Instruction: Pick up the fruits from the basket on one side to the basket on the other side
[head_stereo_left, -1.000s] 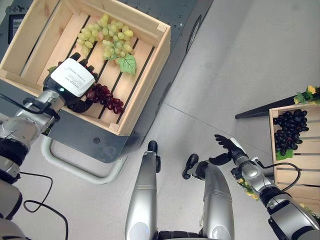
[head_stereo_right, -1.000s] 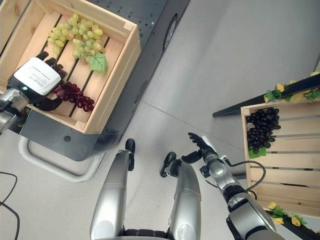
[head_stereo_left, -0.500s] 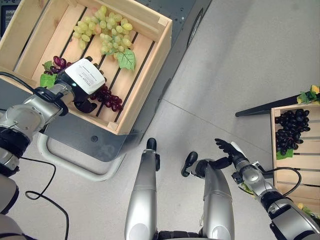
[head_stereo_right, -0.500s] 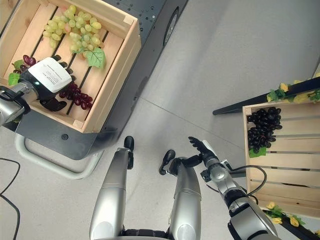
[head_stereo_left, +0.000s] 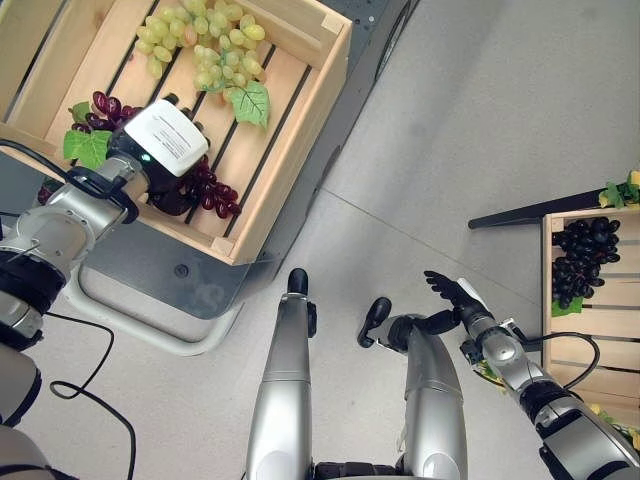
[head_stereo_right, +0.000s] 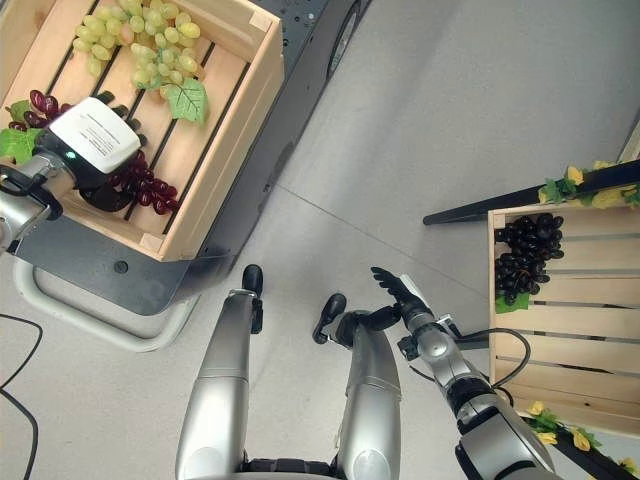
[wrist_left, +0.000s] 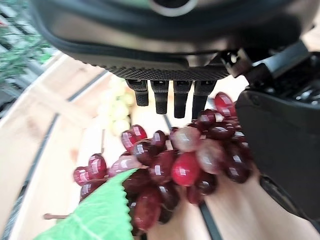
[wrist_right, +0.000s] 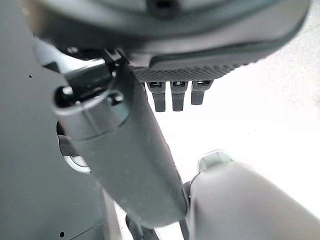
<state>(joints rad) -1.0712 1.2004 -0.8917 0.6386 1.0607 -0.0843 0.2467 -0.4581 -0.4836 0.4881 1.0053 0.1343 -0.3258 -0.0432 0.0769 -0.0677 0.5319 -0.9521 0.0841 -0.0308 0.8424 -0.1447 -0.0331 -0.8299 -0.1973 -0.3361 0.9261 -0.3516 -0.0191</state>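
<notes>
Red grapes (head_stereo_left: 205, 188) lie in the wooden crate (head_stereo_left: 300, 130) on my left side, and my left hand (head_stereo_left: 165, 160) holds its open fingers over them. My right hand (head_stereo_left: 455, 300) hangs relaxed above the floor, holding nothing.

I stood in what looked like a robotics lab or test hall set up as a mock fruit stall, not a real shop. Under me ran a plain grey floor (head_stereo_left: 480, 120) with a thin seam across it, bare like an industrial room. On my left a slatted wooden crate (head_stereo_left: 290, 120) sat on a dark metal cart (head_stereo_left: 350, 40) with a perforated top and a pale tubular bumper (head_stereo_left: 150, 320), equipment rather than shop furniture. On my right a second wooden crate (head_stereo_left: 590, 340) was trimmed with leaves and yellow flowers (head_stereo_left: 615, 190) as decoration. The grapes in both crates looked like display props, with flat green leaves (head_stereo_left: 250, 103).
</notes>
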